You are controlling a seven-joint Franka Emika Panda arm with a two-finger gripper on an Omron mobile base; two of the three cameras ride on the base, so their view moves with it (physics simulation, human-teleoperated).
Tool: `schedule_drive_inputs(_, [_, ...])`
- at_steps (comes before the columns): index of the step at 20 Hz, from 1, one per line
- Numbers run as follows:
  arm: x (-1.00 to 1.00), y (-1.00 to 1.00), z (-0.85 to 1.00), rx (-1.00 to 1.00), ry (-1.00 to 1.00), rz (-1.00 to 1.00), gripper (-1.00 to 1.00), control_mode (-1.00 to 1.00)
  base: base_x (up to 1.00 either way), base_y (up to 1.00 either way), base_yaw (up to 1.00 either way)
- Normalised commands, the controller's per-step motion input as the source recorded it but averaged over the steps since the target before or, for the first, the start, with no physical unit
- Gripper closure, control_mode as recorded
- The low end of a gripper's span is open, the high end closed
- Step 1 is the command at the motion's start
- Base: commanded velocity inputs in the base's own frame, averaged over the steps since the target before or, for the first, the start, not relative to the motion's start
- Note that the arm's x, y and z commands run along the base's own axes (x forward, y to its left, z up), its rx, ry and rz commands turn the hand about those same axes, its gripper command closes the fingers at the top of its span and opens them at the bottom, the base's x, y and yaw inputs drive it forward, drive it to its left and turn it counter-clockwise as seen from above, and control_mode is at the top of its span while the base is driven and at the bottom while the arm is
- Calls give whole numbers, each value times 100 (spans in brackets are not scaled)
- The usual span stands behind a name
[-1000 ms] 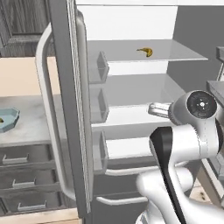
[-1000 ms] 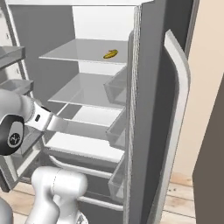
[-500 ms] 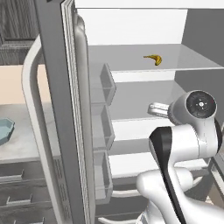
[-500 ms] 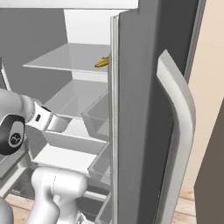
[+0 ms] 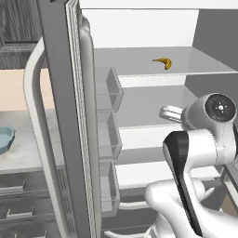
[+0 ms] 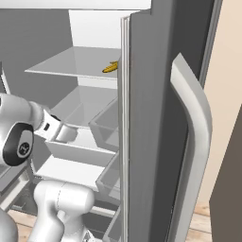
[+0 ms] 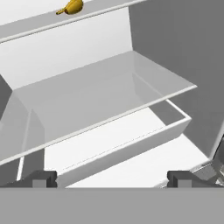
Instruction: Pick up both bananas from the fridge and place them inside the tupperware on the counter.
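The fridge is shown open, its white interior crossed by grey shelves. Clear door bins are stacked on the inside of the left door, which is seen nearly edge-on in the left base view, its long curved handle facing the camera. In the right base view the right door and its pale tubular handle take up much of the frame.

One banana is seen lying on the upper shelf, toward the front; the same fruit is cut off by the door edge in the right base view and by the upper border in the hand view. A second banana cannot be made out.

To the left of the fridge, the counter of light marbled stone is seen over dark grey drawers. The tupperware, light blue, rests on it and is cropped by the picture's left edge. Dark wood cabinets are visible above.

The gripper is shown with its finger tips spread wide apart and nothing between them, pointed into the fridge at the level of a middle shelf and the white drawer below it. The banana lies on the shelf above, well apart from the gripper. In the base views the hand and its fingers are in plain sight.
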Motion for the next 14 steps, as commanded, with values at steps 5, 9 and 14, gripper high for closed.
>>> schedule_drive_inputs(5, [35, -29, 42, 6, -35, 26, -100, -100, 0, 0, 0])
schedule_drive_inputs(9, [43, -16, 63, 0, -20, 10, -100, -100, 0, 0, 0])
schedule_drive_inputs(14, [45, -6, 65, 0, -18, 0, -100, -100, 0, 0, 0])
